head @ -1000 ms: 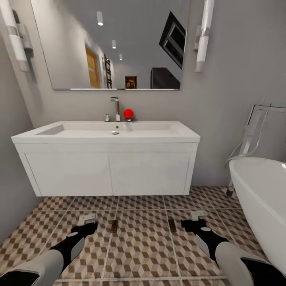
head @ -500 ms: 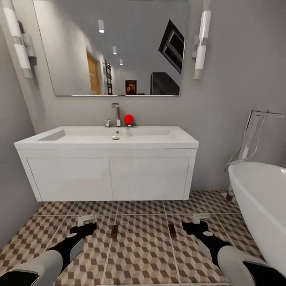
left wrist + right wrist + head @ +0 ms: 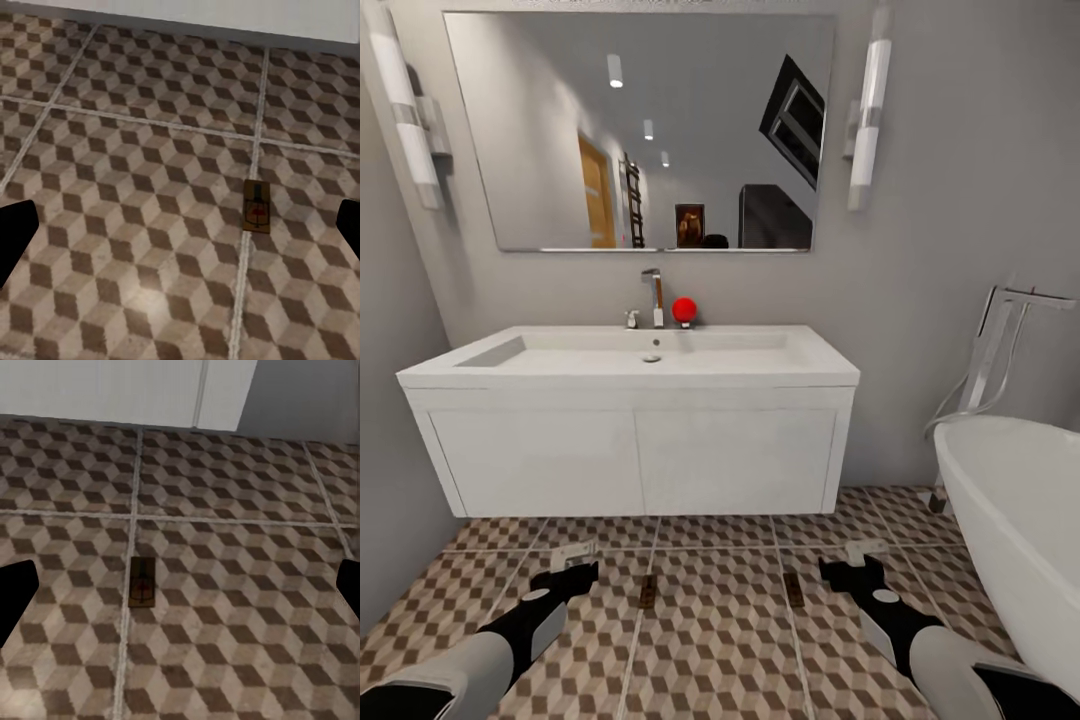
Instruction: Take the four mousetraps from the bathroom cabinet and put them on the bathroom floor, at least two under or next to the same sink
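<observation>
Grey forearms, black wrists, grey side panels, black jaws.

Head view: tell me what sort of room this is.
A bathroom: a glossy white rectangular sink under a wide wall mirror, a white bathtub at the right, and brown-and-beige cube-patterned floor tiles.

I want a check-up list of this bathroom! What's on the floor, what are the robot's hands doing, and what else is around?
Surface: bathroom floor, cube-pattern tiles, pale grout.
Job's things: two mousetraps lie flat on the floor in front of the sink, the left mousetrap and the right mousetrap, apart from each other.
Clutter: red ball by the faucet.
Grippers: left gripper and right gripper both open, empty, above the floor.
Cables: nothing seen.
Surroundings: mirror, wall lights, white bathtub at right.
</observation>
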### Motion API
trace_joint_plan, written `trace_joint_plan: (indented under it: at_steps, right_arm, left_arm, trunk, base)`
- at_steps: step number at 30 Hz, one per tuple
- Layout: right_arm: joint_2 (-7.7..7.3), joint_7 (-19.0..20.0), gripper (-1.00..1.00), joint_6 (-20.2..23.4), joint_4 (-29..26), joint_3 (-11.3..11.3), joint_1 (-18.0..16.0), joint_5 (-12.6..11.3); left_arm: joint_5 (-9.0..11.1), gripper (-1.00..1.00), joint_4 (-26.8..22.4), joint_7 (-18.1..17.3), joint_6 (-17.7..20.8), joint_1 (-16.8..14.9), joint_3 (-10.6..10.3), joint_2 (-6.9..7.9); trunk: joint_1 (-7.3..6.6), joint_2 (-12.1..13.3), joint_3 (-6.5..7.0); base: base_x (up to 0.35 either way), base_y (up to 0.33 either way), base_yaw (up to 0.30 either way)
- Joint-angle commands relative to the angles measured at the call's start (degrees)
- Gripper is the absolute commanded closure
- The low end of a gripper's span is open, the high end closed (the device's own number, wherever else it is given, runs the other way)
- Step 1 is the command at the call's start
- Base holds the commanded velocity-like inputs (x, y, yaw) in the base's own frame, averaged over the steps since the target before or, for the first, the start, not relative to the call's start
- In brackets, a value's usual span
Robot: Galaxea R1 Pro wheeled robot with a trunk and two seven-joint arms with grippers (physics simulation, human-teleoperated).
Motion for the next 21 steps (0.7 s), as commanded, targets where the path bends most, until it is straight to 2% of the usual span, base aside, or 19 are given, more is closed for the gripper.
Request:
trace_joint_plan:
  at_steps: [1,4,13,21]
  right_arm:
    - [0.00,-0.2,-1.00,-0.4,0.1,-0.4,0.0,0.6]
    - [-0.02,-0.2,-1.00,-0.8,0.1,-0.4,0.1,0.6]
    - [0.07,-0.2,-1.00,-1.1,0.1,-0.4,0.2,0.6]
    - [0.13,-0.2,-1.00,-1.1,0.1,-0.4,0.3,0.5]
  left_arm:
    - [0.5,-1.00,0.1,0.2,-0.2,0.0,-0.5,0.04]
    - [0.5,-1.00,0.6,0.2,-0.3,0.1,-0.5,0.12]
    - [0.3,-1.00,2.9,0.2,-3.8,0.1,-0.6,0.02]
    - [0.3,-1.00,3.2,0.1,-4.4,0.1,-0.6,0.11]
  trunk:
    - [-0.24,0.4,0.13]
    - [-0.90,1.6,0.66]
    - [-2.87,5.2,2.28]
    - [-4.63,8.4,3.72]
  base:
    - [0.000,0.000,0.000]
    - [0.000,0.000,0.000]
    - [0.000,0.000,0.000]
    - [0.000,0.000,0.000]
